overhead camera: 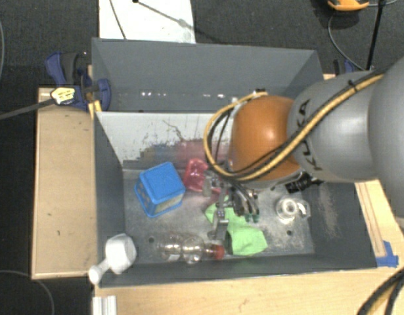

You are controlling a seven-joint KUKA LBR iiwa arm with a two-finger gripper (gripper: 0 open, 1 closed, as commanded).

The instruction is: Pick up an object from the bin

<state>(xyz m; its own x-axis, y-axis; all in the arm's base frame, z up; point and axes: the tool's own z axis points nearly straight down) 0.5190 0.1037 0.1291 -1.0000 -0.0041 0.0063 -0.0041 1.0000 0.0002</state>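
Pincer (pixel 229 220) position: low inside the grey metal bin (pixel 123 143), right of centre over the floor. It hangs beneath the orange cover (pixel 261 143) on the wrist of the arm (pixel 359 130), which enters from the right. Black and yellow cables (pixel 218 126) loop round the cover.

Pincer state: cannot be told. The dark mechanism and the cover above it mask whether it is apart or together.

Nearest item: a bright green crumpled piece (pixel 246 240) on the bin floor, near the front wall and right of centre. The pincer tip stands at the upper left edge of this piece. Contact cannot be confirmed.

Other items on the bin floor:
- Blue box (pixel 160 188) with a yellow edge along its base, left of centre and apart from the pincer.
- Pink-red item (pixel 195 174), between the blue box and the pincer, towards the back wall.
- White ring (pixel 290 209), lying flat near the pincer on its right.
- Clear plastic item (pixel 182 248) with a small red part at its right end, along the front wall just left of the green piece.
- White bottle-shaped item (pixel 118 254) in the front left corner, tilted, its narrow end at the rim.
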